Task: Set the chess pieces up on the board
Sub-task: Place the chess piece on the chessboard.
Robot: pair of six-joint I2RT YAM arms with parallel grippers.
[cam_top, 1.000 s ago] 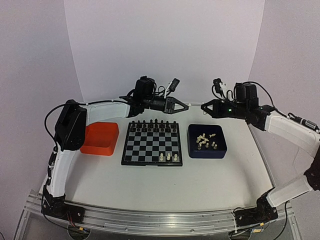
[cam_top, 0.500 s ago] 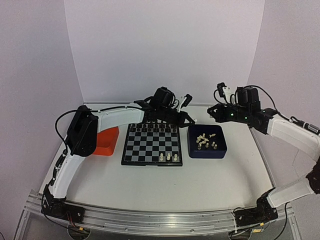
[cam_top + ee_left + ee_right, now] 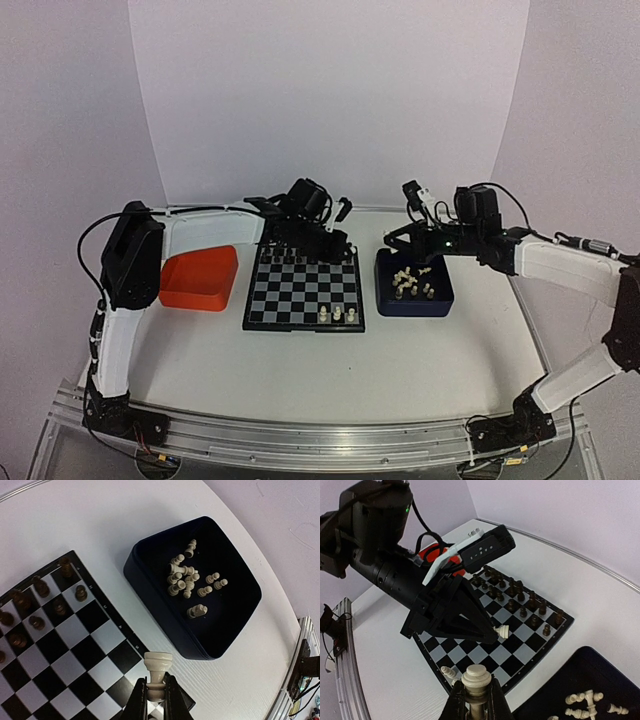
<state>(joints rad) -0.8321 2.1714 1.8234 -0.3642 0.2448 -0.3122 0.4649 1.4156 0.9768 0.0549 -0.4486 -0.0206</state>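
Observation:
The board (image 3: pixel 303 290) lies mid-table, with black chessmen along its far rows and three cream-white chess pieces (image 3: pixel 338 314) on its near edge. My left gripper (image 3: pixel 347 244) hangs over the board's far right corner. It is shut on a cream-white piece (image 3: pixel 157 668), with the board (image 3: pixel 60 650) below it. My right gripper (image 3: pixel 389 240) hovers by the far left corner of the dark blue tray (image 3: pixel 443 297). It is shut on a second cream-white piece (image 3: pixel 477 679). In the right wrist view the left gripper (image 3: pixel 494 636) and its piece (image 3: pixel 503 631) sit above the board (image 3: pixel 520 645).
The dark blue tray (image 3: pixel 150 575) holds several loose cream-white pieces (image 3: pixel 182 575) lying on their sides. An orange tray (image 3: pixel 200 278) stands left of the board. The two gripper tips are apart, on either side of the gap between board and blue tray.
The left gripper has swung down and back left to the board's far right corner. The right gripper has come left and lower toward the blue tray's far left corner. Both still hold their pieces.

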